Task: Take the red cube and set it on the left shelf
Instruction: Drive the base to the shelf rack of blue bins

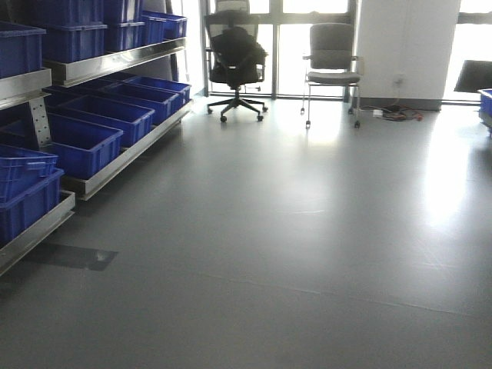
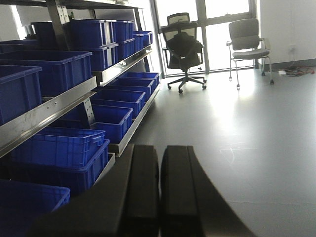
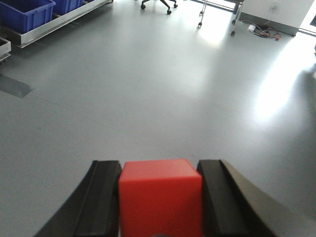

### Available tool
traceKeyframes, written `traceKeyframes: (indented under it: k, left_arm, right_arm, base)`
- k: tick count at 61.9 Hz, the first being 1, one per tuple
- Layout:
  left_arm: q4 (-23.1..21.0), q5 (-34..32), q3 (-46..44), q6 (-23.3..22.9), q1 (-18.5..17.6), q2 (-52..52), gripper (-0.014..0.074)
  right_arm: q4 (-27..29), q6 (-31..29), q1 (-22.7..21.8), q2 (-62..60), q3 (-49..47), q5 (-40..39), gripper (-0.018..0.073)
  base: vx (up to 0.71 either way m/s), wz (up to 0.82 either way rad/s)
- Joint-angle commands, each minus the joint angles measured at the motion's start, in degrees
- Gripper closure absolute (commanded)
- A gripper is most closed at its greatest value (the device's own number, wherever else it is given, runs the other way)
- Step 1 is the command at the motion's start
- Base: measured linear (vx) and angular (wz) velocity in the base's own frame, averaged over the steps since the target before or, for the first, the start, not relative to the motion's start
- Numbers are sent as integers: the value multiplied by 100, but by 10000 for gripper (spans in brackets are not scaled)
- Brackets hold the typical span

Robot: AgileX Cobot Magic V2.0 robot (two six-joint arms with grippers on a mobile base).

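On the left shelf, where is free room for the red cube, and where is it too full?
The left shelf is crowded: blue crates stand side by side along its tiers, with hardly any bare ledge. Free room is inside the open crates; their visible insides look empty. Beside the shelf, the floor is bare.

- Warehouse-style lab here: steel left shelf (image 1: 115, 65) stacked with blue crates (image 1: 84, 142).
- Office chairs (image 1: 234, 58) by tall windows (image 1: 292, 46), bare grey floor (image 1: 307, 254).
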Motion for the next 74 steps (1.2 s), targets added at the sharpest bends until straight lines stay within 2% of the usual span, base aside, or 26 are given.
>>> traceKeyframes:
  k: [1,31,74]
  left_arm:
    - [-27,-517,126,3,-31,-2,491]
    - [-27,-517,126,3,-31,-2,491]
    - [-27,-517,126,3,-31,-2,491]
  right_arm:
    - [-59,-43,-32,35,-159,-503,494]
    - [-59,-43,-32,35,-159,-503,494]
    - [-59,-43,-32,35,-159,-503,494]
  base:
    - [61,31]
    - [60,38]
    - [55,56]
